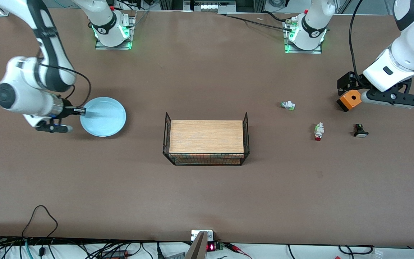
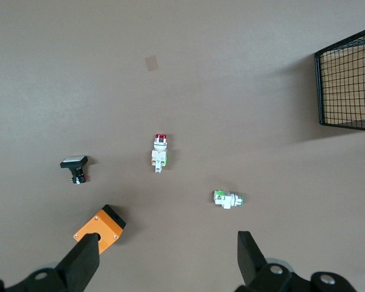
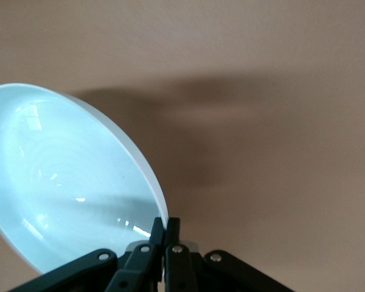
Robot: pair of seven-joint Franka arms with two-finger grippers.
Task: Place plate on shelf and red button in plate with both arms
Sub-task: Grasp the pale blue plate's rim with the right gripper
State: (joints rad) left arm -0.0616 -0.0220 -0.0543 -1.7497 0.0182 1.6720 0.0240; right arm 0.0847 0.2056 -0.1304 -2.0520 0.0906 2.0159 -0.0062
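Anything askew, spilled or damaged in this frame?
Nothing spilled or damaged. The plate looks tilted, its rim pinched in the right hand. The red button lies on its side on the table; the left hand hangs open over the table.

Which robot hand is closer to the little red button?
The left. The left gripper hangs open above the table near the red button; the right gripper is at the right arm's end, pinching the plate rim.

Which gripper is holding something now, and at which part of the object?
The right gripper is shut on the plate, pinching its rim. The left gripper is open over the table near an orange box and holds nothing.
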